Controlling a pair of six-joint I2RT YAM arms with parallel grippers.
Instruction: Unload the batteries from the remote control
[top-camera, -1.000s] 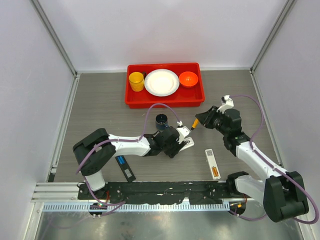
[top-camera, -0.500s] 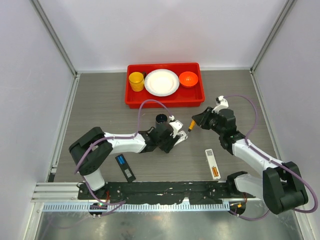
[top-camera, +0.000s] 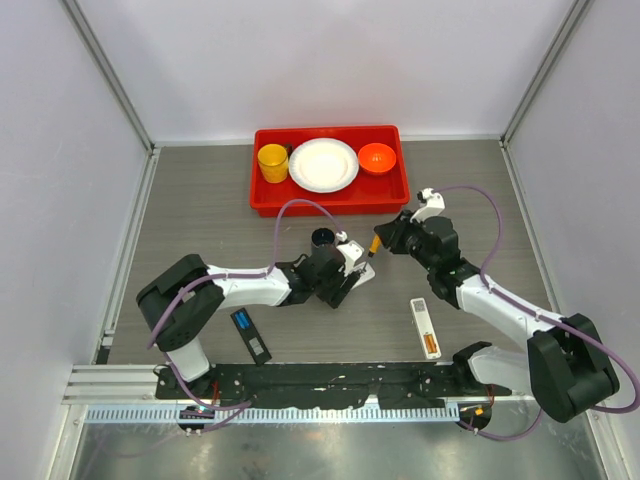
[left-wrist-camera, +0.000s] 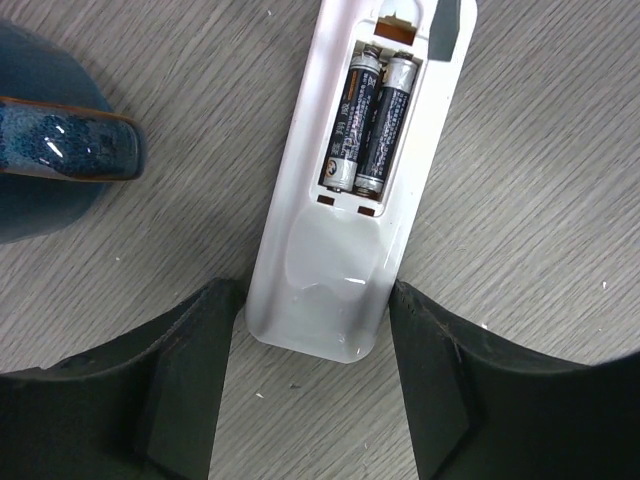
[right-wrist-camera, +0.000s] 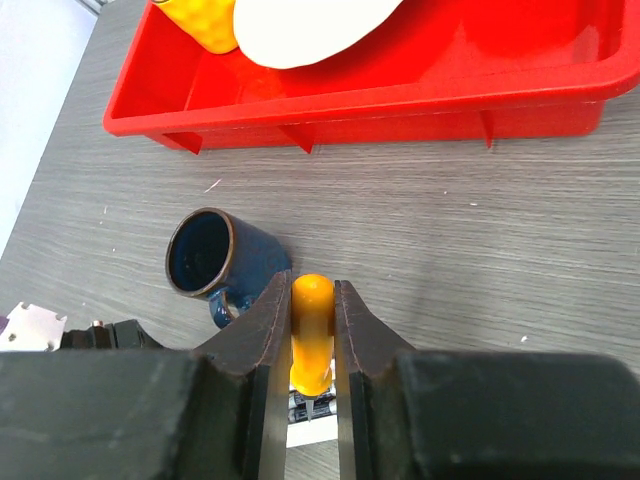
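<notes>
Two dark batteries (left-wrist-camera: 370, 125) sit side by side in the open bay of the white remote (left-wrist-camera: 340, 250). The remote lies back-up on the table, near the blue mug (left-wrist-camera: 50, 150).

Progress: the bay is uncovered and both cells are exposed. Neither one is lifted. We judge access done and extraction of both cells left to do.

Left gripper (left-wrist-camera: 318, 310): its jaws are spread, one finger along each flank of the remote's near end and close against it. It looks like a loose brace, not a clamp. We cannot settle whether the pads press.

Right gripper (right-wrist-camera: 312, 290): its jaws are closed on the orange handle of the screwdriver (right-wrist-camera: 312, 340). The tip points down toward the remote; contact with it is not discernible.

Next, in our judgement: lever one cell up at its end with the tip while the left arm steadies the casing. Risk: the remote sliding under the prying force.
</notes>
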